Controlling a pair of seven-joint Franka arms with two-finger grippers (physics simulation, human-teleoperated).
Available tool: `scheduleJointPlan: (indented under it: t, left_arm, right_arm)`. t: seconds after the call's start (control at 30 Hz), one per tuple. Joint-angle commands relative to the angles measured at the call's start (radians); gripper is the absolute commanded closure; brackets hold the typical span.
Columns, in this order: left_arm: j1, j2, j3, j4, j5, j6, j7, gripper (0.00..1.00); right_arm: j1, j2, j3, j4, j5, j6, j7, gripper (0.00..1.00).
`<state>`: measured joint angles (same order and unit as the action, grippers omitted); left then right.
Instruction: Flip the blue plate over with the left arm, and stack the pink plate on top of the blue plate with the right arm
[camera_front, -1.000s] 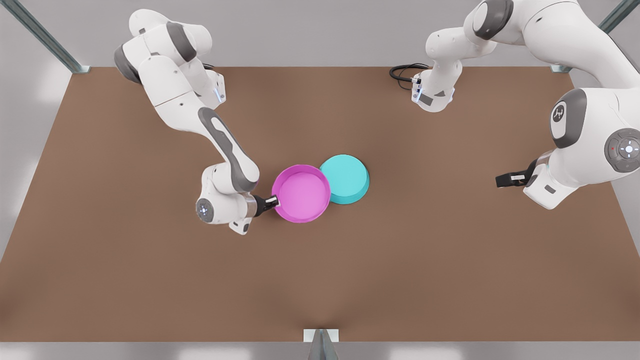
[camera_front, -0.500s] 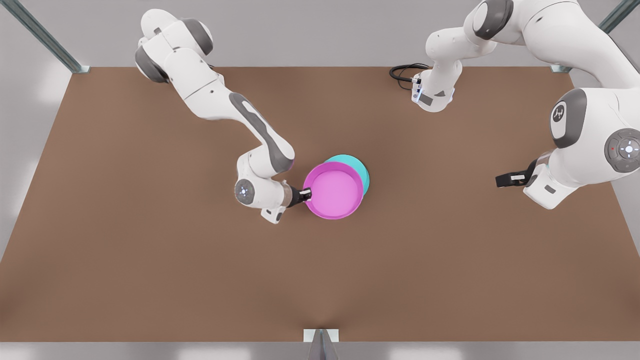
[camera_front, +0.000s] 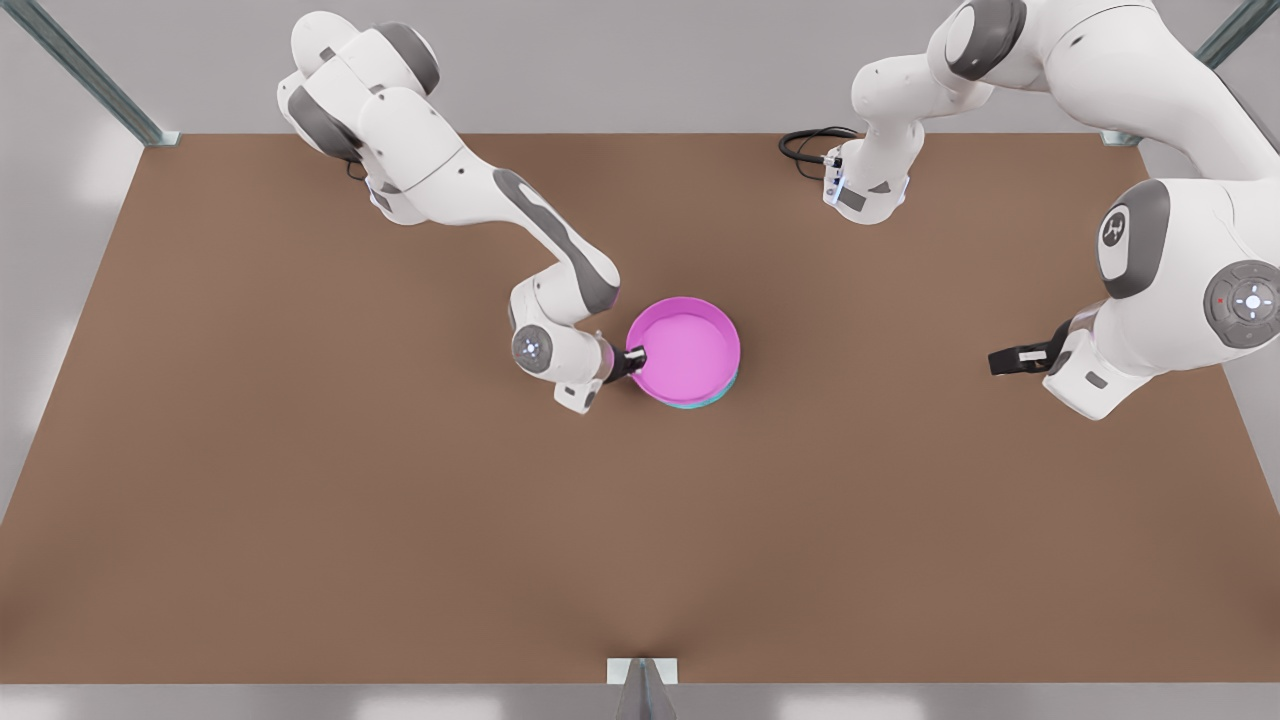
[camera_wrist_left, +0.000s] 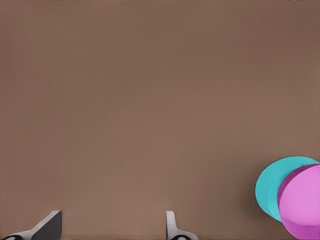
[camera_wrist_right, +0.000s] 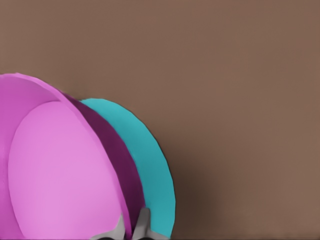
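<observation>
The right gripper (camera_front: 634, 357) has its jaws clamped on the pink plate (camera_front: 688, 346), centred over the blue plate (camera_front: 700, 402). Releasing off-centre could let it slide off. The left gripper (camera_front: 1008, 358), jaws apart, waits far right.

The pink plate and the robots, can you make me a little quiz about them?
1. True or false: the pink plate sits over the blue plate.
2. Which gripper grips the pink plate's rim? A) right gripper B) left gripper
3. Fill in: the left gripper's fingers are ___ and hold nothing.

Key: 1 true. Just a thin blue edge peeks out under the pink one in the front view. 2 A. It is shut on the rim at the front view's left side. 3 open. That arm waits far off over the brown table.
</observation>
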<state>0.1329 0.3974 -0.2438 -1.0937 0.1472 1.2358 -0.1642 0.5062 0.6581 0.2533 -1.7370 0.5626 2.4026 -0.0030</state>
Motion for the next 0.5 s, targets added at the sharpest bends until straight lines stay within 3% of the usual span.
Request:
scheduleJointPlan:
  t: [0.0, 0.07, 0.1, 0.13, 0.17, 0.4, 0.47]
  left_arm:
    - [-0.001, 0.0, 0.0, 0.0, 0.0, -0.001, 0.0, 0.0]
    - [-0.001, 0.0, 0.0, 0.0, 0.002, -0.001, 0.0, 0.0]
    - [-0.001, 0.0, 0.0, 0.0, 0.0, -0.001, 0.0, 0.0]
    - [-0.001, -0.002, 0.0, 0.0, 0.002, -0.003, 0.0, 0.0]
    - [-0.001, 0.0, 0.0, 0.0, 0.0, -0.004, 0.0, 0.0]
    - [-0.003, -0.002, -0.002, 0.0, 0.002, -0.018, -0.005, 0.0]
    - [-0.003, -0.002, -0.003, 0.0, 0.002, -0.016, -0.005, 0.0]
  right_arm:
    - [0.0, 0.0, 0.0, -0.001, -0.01, 0.0, 0.008, 0.79]
    - [0.0, 0.0, 0.0, -0.001, -0.01, 0.004, 0.008, 0.79]
    - [0.0, 0.0, 0.0, 0.001, -0.01, 0.004, 0.008, 0.63]
    - [0.0, 0.0, 0.001, 0.002, -0.01, 0.003, 0.008, 0.18]
    - [-0.002, 0.0, 0.0, 0.002, -0.01, 0.003, 0.008, 0.0]
    - [-0.006, -0.024, 0.001, 0.01, -0.009, -0.016, 0.011, 0.0]
    - [-0.058, -0.136, -0.016, 0.085, -0.085, -0.245, 0.213, 0.0]
